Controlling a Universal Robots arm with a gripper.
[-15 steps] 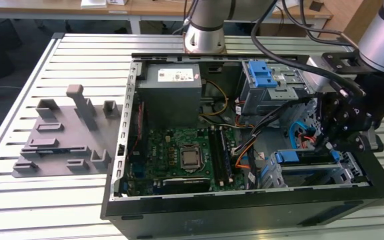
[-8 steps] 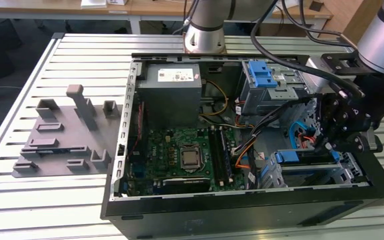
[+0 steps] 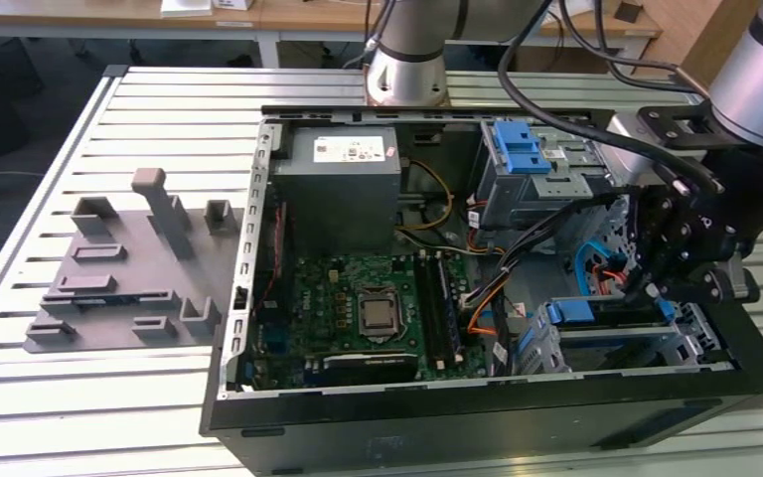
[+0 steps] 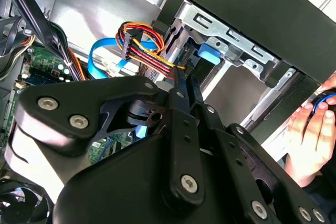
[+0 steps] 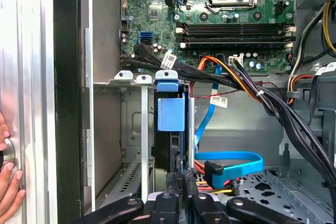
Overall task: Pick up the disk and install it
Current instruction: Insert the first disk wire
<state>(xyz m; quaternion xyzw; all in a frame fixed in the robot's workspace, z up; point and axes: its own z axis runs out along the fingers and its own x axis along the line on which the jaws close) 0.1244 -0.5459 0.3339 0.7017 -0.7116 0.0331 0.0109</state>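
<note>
The jaws (image 5: 181, 192) reach down inside the open computer case (image 3: 488, 417) at the drive bay, at the exterior view's lower right; they are nearly closed, but whether on anything I cannot tell. Directly ahead of them in the first wrist view sits the disk (image 5: 171, 129), standing on edge in the bay slot, its long axis running from the jaws toward the blue plastic tab (image 5: 170, 109) at its far end. In the exterior view the disk (image 3: 607, 316) lies low in the metal bay with its blue rail uppermost.

Close around it: a bundle of red, yellow and black power wires (image 4: 144, 51) and a flat blue data cable (image 5: 231, 162) lie just beside the jaws, and thick black cables (image 5: 273, 106) cross toward the motherboard (image 5: 231, 19). The bay's metal wall (image 5: 107, 140) and the case's black edge hem in the other side. A person's hand (image 4: 310, 129) is beyond the case, over the bench, holding a round black thing. The case stands on a slatted metal bench (image 3: 37, 179), with a grey fixture (image 3: 130, 268) right beside it.
</note>
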